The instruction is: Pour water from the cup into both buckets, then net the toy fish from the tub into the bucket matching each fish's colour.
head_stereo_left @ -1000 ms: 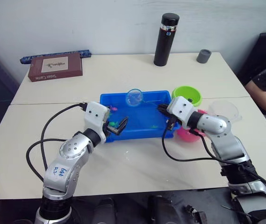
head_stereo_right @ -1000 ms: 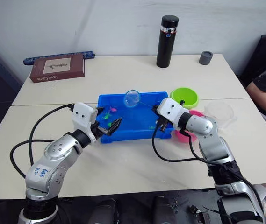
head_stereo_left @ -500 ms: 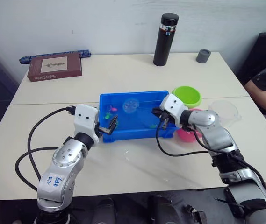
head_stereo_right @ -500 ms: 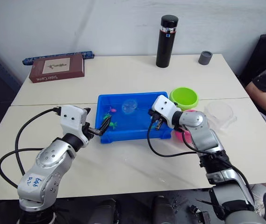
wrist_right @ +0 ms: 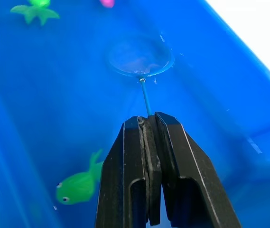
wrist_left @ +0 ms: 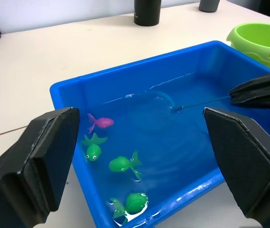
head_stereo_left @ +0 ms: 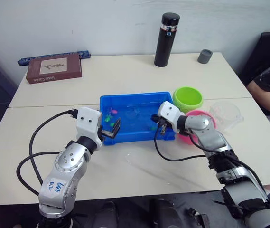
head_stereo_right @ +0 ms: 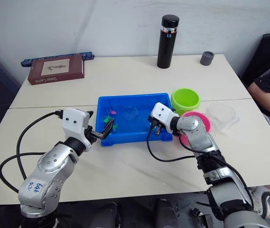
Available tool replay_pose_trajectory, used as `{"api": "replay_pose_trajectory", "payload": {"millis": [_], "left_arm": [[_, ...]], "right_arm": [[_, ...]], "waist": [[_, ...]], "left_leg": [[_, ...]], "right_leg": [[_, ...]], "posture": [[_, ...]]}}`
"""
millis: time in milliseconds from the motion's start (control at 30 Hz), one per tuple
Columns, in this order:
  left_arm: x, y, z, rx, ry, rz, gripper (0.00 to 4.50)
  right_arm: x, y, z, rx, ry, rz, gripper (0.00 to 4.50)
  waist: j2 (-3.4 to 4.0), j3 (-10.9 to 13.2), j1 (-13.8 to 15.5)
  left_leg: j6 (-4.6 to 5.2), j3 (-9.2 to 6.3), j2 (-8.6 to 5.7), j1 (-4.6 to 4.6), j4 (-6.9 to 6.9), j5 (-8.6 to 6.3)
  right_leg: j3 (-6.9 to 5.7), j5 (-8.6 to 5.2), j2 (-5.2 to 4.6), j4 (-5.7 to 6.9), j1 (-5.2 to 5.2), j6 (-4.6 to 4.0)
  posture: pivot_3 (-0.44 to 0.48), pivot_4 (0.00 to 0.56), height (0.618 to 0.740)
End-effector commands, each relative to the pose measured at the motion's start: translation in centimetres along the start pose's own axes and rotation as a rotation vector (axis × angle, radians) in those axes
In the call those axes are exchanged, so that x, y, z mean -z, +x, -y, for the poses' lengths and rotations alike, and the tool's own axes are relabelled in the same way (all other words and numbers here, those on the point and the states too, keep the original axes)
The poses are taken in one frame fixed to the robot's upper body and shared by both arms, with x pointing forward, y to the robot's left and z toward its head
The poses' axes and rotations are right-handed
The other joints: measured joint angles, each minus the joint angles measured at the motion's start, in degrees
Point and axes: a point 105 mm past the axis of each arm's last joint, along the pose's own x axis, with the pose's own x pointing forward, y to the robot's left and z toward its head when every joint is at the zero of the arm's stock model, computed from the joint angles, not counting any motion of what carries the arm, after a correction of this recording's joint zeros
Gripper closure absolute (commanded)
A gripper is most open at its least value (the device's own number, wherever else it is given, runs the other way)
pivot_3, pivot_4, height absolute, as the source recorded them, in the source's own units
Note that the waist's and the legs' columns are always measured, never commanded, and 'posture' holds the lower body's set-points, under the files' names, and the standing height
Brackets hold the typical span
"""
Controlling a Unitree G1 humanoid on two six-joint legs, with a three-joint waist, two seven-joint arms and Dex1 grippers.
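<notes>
The net [wrist_right: 141, 58], a pale-blue hoop on a thin stick, is lying submerged in the blue tub [wrist_left: 68, 92], just ahead of the right gripper [wrist_right: 149, 124] clamping its handle, while the left gripper [wrist_left: 139, 156] is gaping wide.

The clear round mesh of the light-blue-rimmed net [wrist_right: 141, 57] lies under the water, so whether it touches the floor of the shallow bright blue plastic tub [wrist_left: 66, 92] cannot be told. The net's thin handle vanishes between the right gripper [wrist_right: 149, 121]'s closed black fingers. The right arm hides part of the bright pink round bucket [head_stereo_left: 202, 118].
</notes>
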Motion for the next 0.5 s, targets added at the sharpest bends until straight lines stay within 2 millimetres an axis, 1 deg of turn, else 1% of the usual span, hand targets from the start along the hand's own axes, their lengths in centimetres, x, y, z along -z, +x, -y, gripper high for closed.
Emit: {"api": "replay_pose_trajectory", "payload": {"millis": [33,133,500], "left_arm": [[-1.0,-0.3,0.2,-0.001,0.012,0.042,0.02],[-1.0,-0.4,0.4,0.002,0.010,0.041,0.02],[-0.9,-0.4,0.4,-0.002,0.003,0.041,0.02]], "right_arm": [[-1.4,0.3,0.2,0.004,-0.041,0.037,4.50],[-1.8,0.8,-0.2,-0.009,-0.028,0.050,4.50],[-3.2,2.1,-0.5,-0.028,0.000,0.083,4.50]], "waist": [[0.00,0.0,-0.3],[0.00,0.0,-0.6],[0.00,0.0,-0.7]], "left_leg": [[0.00,0.00,0.00,0.00,-0.01,0.00],[-0.01,-0.01,0.00,0.00,-0.02,0.00],[-0.02,-0.01,0.01,-0.01,-0.05,-0.01]], "right_leg": [[0.00,0.00,0.00,-0.01,0.00,0.00],[0.00,0.00,-0.01,-0.01,0.00,0.00],[0.00,0.00,-0.02,-0.02,-0.02,0.00]], "posture": [[0.000,0.150,0.740],[0.000,0.150,0.740],[0.000,0.150,0.740]]}}
